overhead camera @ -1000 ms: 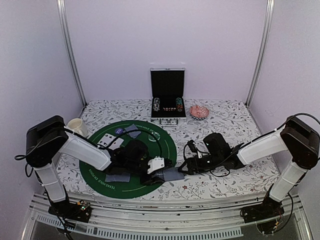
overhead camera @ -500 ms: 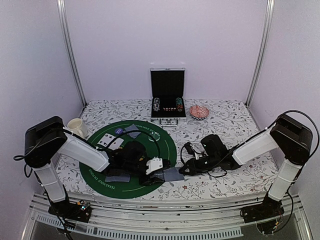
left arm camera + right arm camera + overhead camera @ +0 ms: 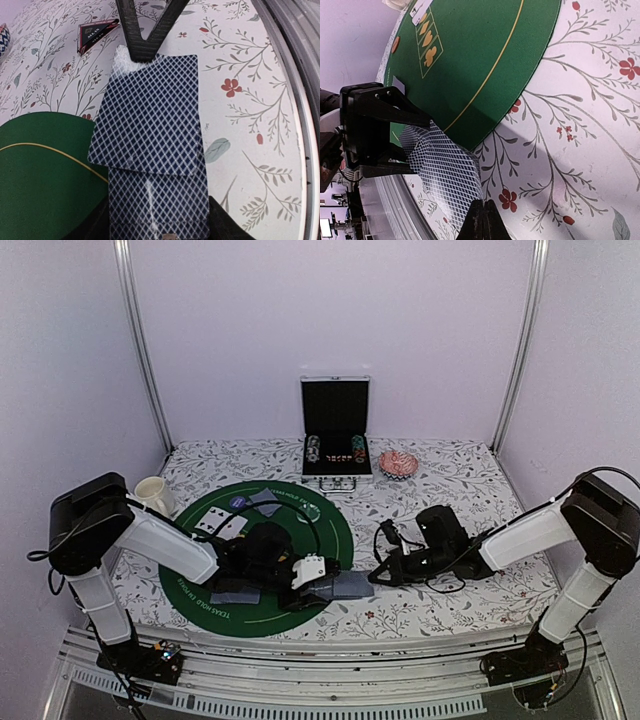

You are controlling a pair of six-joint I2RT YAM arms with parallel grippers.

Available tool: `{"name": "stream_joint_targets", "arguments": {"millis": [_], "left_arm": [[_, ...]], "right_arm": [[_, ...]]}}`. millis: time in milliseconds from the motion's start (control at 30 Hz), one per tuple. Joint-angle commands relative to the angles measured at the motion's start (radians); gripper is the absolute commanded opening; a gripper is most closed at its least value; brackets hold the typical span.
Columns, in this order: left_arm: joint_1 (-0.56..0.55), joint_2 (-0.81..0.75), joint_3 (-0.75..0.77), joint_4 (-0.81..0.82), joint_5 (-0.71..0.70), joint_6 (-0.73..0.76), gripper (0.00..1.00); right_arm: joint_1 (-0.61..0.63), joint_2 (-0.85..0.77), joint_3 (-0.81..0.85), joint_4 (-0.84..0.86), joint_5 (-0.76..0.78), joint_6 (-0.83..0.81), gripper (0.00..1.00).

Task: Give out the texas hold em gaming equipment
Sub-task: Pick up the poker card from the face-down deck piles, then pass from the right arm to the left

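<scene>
Since my right gripper [image 3: 482,212] pinches the top card [image 3: 150,115] while the left gripper [image 3: 320,580] clamps the deck [image 3: 160,215], I'd slide it off flat; no yanking.

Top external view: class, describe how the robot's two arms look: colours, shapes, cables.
Both the left arm and right arm have white tubular links, bulky black boxy joints and black wrists. Loose black cables loop near each wrist. Jaws are thin and black.

Blue lattice-backed cards [image 3: 150,115] sit face down — top one skewed.
</scene>
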Motion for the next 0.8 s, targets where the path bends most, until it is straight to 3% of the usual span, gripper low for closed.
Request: {"name": "stream_joint_targets", "arguments": {"millis": [0, 267, 467, 767], "left_arm": [[-0.004, -0.015, -0.014, -0.023, -0.008, 0.014, 0.55], [-0.002, 0.004, 0.017, -0.078, 0.022, 0.024, 0.60], [0.000, 0.010, 0.031, -0.111, 0.028, 0.021, 0.70], [-0.001, -0.095, 0.043, -0.124, 0.016, 0.005, 0.84]], "right_arm": [[-0.017, -0.068, -0.019, -0.001, -0.022, -0.006, 0.02], [-0.035, -0.180, -0.017, -0.069, 0.007, -0.033, 0.02], [-0.043, -0.226, -0.008, -0.126, 0.024, -0.057, 0.02], [-0.047, -0.292, 0.043, -0.199, 0.022, -0.120, 0.02]]}}
